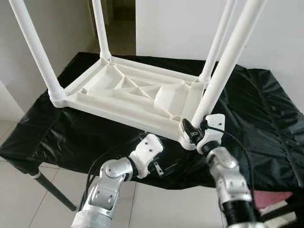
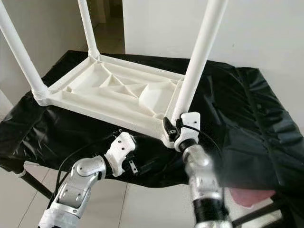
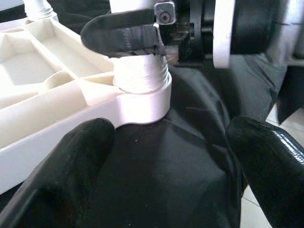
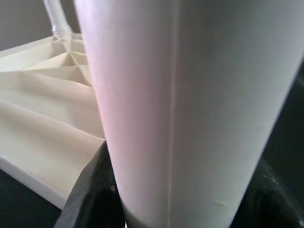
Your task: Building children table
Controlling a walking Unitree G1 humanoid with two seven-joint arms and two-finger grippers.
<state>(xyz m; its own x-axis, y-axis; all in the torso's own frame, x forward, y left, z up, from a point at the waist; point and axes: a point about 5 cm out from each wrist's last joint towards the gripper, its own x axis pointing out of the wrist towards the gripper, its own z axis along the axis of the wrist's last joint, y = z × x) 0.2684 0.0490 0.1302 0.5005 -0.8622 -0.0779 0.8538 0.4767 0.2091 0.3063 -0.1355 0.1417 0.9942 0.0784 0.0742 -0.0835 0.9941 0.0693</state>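
Black plastic sheeting (image 1: 266,118) covers a work table and bears a white plastic children's table (image 1: 128,95), inverted, ribbed underside up, with four white tubular legs standing upright in its corner sockets. Near-right white leg (image 1: 228,61) sits in the socket at the near edge. Right gripper (image 1: 192,129) is clamped on this leg just above the socket. Left gripper (image 3: 161,156) hovers beside the same corner, fingers (image 3: 71,171) spread apart, holding nothing.
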